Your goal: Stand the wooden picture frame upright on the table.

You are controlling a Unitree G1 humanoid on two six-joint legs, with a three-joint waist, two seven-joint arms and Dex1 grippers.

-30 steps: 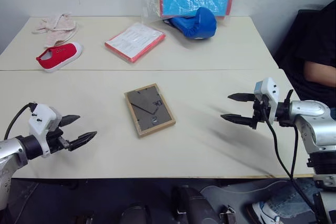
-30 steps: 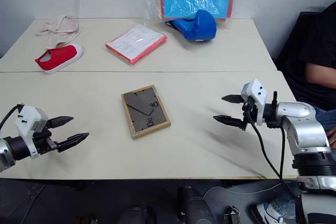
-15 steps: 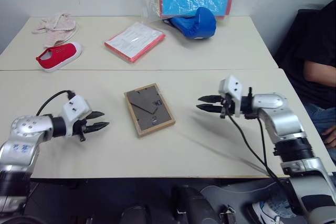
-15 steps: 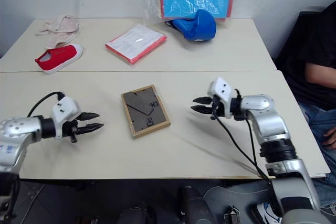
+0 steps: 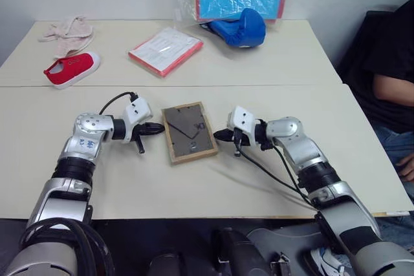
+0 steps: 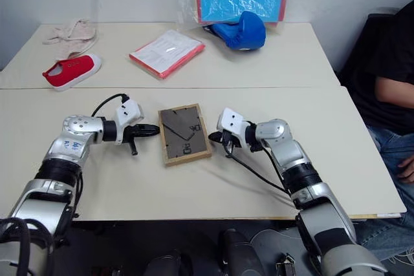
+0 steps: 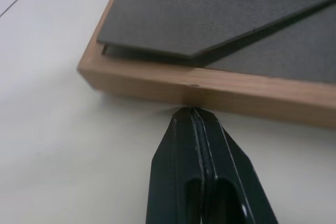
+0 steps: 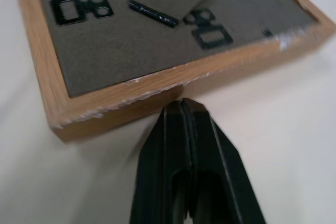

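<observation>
Left tool (image 5: 157,128), right tool (image 5: 218,136) pinched together, tips flanking flat wooden picture frame (image 5: 189,131).

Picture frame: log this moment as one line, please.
wooden picture frame: flat, back up, on table | left claw: shut, tip at frame's left edge | right claw: shut, tip at right edge | not upright yet

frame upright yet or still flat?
Flat. The wooden picture frame lies back-up on the table, stand folded against its dark panel. Both shut end effectors, left and right, sit at its opposite edges.
</observation>
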